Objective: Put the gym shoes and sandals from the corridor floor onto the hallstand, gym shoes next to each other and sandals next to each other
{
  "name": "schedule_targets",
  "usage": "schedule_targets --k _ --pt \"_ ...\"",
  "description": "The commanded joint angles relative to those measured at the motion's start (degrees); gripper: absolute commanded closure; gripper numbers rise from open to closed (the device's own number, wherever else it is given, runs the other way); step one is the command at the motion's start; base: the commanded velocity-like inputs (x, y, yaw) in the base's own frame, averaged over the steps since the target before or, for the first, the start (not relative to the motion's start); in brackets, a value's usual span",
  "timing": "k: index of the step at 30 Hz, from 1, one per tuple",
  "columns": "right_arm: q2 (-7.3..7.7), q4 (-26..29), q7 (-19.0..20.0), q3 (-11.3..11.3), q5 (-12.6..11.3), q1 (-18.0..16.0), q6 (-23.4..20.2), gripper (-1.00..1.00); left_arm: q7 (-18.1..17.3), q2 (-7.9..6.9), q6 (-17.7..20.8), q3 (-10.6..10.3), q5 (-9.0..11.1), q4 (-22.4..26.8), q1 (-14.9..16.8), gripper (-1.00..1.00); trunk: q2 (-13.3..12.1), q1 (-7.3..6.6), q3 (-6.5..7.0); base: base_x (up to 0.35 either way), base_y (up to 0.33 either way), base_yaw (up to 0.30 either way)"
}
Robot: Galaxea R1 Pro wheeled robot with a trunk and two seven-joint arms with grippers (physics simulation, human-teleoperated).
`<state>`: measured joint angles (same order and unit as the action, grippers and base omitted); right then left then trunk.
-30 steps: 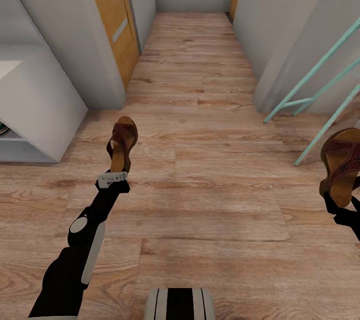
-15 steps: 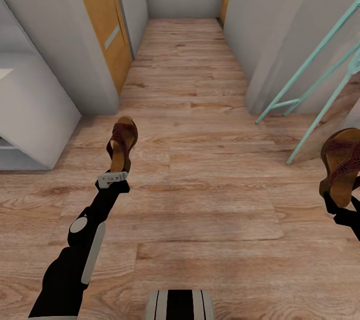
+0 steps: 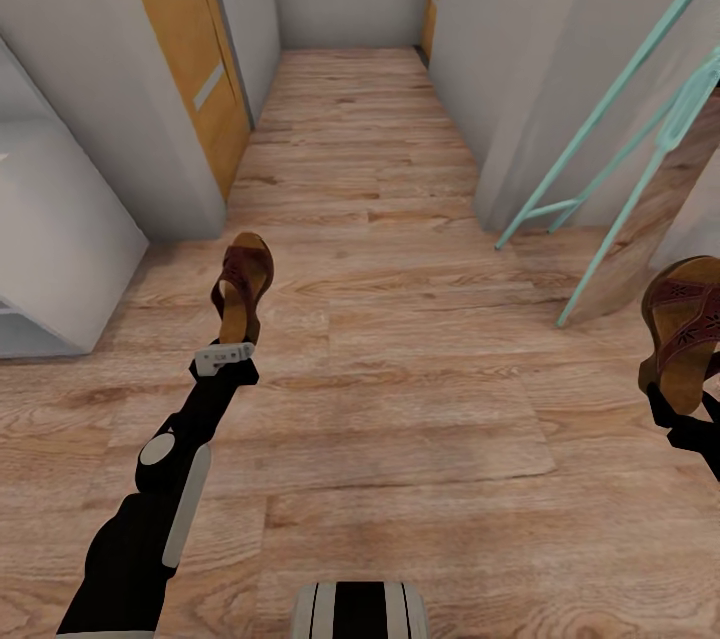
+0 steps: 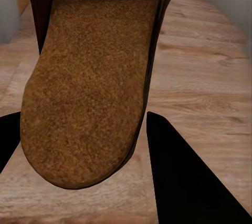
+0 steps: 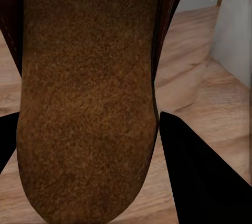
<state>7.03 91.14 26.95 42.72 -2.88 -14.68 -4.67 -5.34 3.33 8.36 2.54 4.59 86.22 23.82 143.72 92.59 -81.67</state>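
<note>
- We've got both sandals up off the corridor floor (image 3: pixel 400 319): left gripper (image 3: pixel 232 344) clamped on one sandal (image 3: pixel 243 284), right gripper (image 3: pixel 668 411) on the other sandal (image 3: pixel 690 329).
- Left to do: place both on rack, side by side; gym shoes' status unclear.

No text, label, brand, number or sign can be read anywhere in these pictures. The small grey plate on the left arm (image 3: pixel 224 357), left of centre in the head view, bears marks too blurred to read.

Bright, even, shadowless light; renders slightly soft, wrist views blurrier.
</note>
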Motion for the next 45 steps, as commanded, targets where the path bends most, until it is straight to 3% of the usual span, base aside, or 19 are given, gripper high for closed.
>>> schedule_targets --k 1,9,12,13,14,20,27,31,32,35,38,45 --pt "0.00 0.00 -0.05 0.00 -0.13 0.00 -0.09 1.00 -0.06 0.00 -0.01 0.00 -0.18 0.00 0.00 1.00 0.00 0.00 0.09 0.000 0.000 -0.102" --pt "0.04 0.12 0.05 0.51 -0.17 0.00 -1.26 1.00 0.62 0.32 1.45 -0.13 -0.15 0.44 0.40 1.00 0.00 0.00 0.52 0.000 0.000 -0.059" --pt "0.05 0.11 0.19 0.33 -0.04 0.04 -2.89 1.00 2.42 1.03 7.52 -0.24 -0.60 0.04 1.67 1.00 0.00 0.00 0.57 0.000 0.000 -0.018" --pt "0.08 -0.09 0.33 0.00 0.37 0.08 -3.56 1.00 4.55 1.27 12.72 -0.23 -0.98 -0.99 2.30 1.00 0.00 0.00 0.58 0.000 0.000 -0.009" --pt "0.09 -0.27 0.36 -0.16 0.73 0.10 -3.79 1.00 5.53 1.33 14.95 -0.18 -1.07 -1.65 2.53 1.00 0.00 0.00 0.58 0.000 0.000 -0.007" --pt "0.17 -1.69 0.75 -0.22 5.30 0.84 -4.82 1.00 8.81 1.56 22.13 -0.08 -1.15 -4.05 2.48 1.00 0.00 0.00 0.60 0.000 0.000 -0.004" --pt "0.25 -5.92 1.01 -0.95 9.81 4.33 -4.82 1.00 9.87 1.86 23.83 -0.02 -1.16 -4.78 -2.73 1.00 0.00 0.00 0.61 0.000 0.000 0.000" --pt "-0.04 -7.53 1.30 -1.87 13.64 5.48 -4.73 1.00 10.34 1.79 24.07 0.83 -1.16 -5.66 -4.28 1.00 0.00 0.00 0.61 0.000 0.000 0.000" --pt "-0.04 -7.53 1.30 -1.87 13.64 5.48 -4.73 1.00 10.34 1.79 24.07 0.83 -1.16 -5.66 -4.28 1.00 0.00 0.00 0.61 0.000 0.000 0.000" --pt "-0.70 -7.63 2.60 -1.65 15.10 7.76 -4.24 1.00 10.76 1.73 24.33 3.14 -1.21 -6.20 -4.96 1.00 0.00 0.00 0.61 0.000 0.000 0.000" --pt "-1.09 -8.01 3.38 -0.53 15.57 8.69 -2.73 1.00 10.87 1.71 24.44 4.24 -1.30 -6.39 -5.20 1.00 0.00 0.00 0.61 0.000 0.000 0.000" --pt "-2.78 -9.11 1.98 5.24 15.83 9.28 2.60 1.00 11.00 1.72 24.62 5.16 -1.48 -6.79 -5.44 1.00 0.00 0.00 0.61 0.000 0.000 0.000"
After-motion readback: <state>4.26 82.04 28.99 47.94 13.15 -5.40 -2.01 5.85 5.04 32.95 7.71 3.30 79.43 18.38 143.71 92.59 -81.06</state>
